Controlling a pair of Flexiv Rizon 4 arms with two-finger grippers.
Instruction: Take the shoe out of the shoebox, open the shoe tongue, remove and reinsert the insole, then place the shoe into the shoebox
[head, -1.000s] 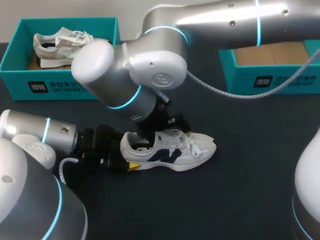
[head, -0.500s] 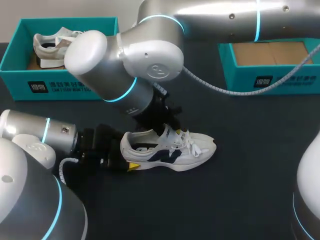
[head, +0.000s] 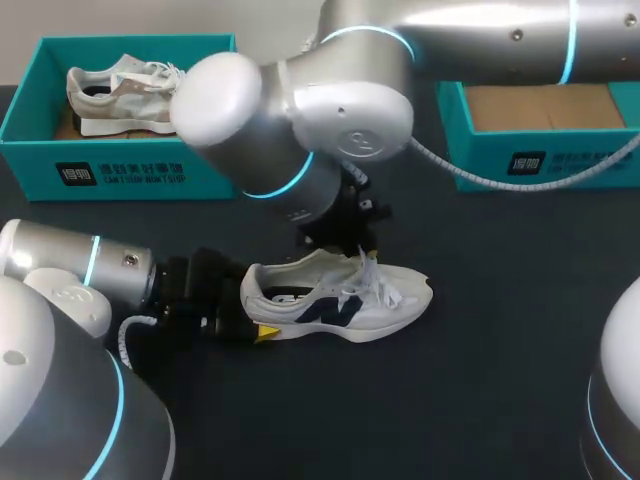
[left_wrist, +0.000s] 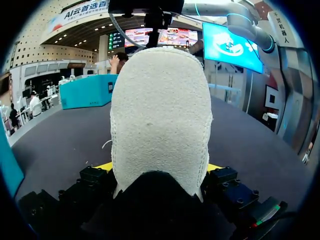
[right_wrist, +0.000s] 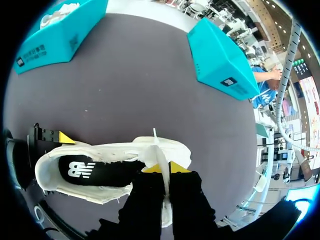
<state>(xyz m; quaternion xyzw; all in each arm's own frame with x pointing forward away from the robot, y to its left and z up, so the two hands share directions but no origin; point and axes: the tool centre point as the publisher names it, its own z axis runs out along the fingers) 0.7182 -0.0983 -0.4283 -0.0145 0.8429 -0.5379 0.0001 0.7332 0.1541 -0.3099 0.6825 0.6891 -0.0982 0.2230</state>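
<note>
A white sneaker (head: 345, 300) with a dark side logo lies on its sole on the black table, toe to the right. My left gripper (head: 250, 305) stands at its heel, and the pale heel (left_wrist: 160, 115) fills the gap between both yellow tips, so it is shut on the shoe. My right gripper (right_wrist: 164, 168) hangs over the shoe's mouth, shut on the thin white tongue (right_wrist: 161, 152), which stands pulled up. The black insole (right_wrist: 95, 170) lies inside the shoe. From above, the right arm's wrist hides its fingers.
A teal shoebox (head: 120, 165) at the back left holds a second pale shoe (head: 120, 90). Another teal box (head: 540, 160) stands at the back right with a brown cardboard bottom showing. The right arm's bulky links hang over the table's middle.
The right gripper has shut on the tongue and drawn it up. The right arm swung rightward over the shoe. The left arm and the shoe have stayed put.
</note>
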